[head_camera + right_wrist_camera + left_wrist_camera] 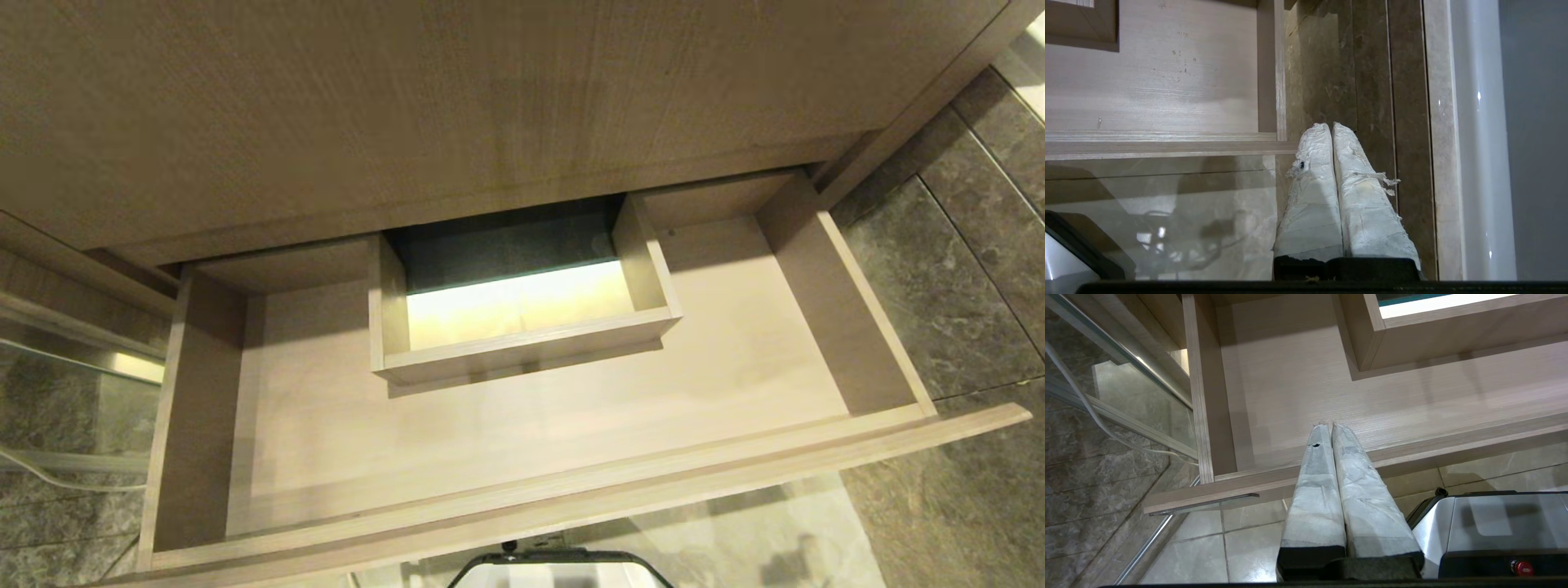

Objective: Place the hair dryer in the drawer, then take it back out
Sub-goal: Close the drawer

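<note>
The drawer [522, 457] is pulled out wide below the taller wood panel [457, 106], and its light wood-grain floor lies bare in all three views. In the middle of the drawer, against its back, stands a rectangular boxed cut-out [522, 347] with low wooden walls. Inside this box nothing rests; through it one sees only a bright strip and a dark greenish surface below. The compartments on both sides of the box hold nothing, and the strip along the front holds nothing as well. The hair dryer does not show in any of the three views, so I cannot tell where it is.

The left gripper [1331, 424] hangs just above the front edge of the drawer, near its left side wall, with its tips over the drawer floor. Its two white-wrapped fingers [1314, 490] are pressed together and hold nothing. The right gripper [1331, 124] hangs outside the right front corner of the drawer, over the dark stone floor tiles [1331, 61]. Its wrapped fingers [1367, 204] are also pressed together, with nothing between them.

On the left of the drawer there is a glass panel [49, 408] with a thin white cable [1081, 404] beside it. A white rounded fixture [1478, 139] stands to the right of the dark tiles.
</note>
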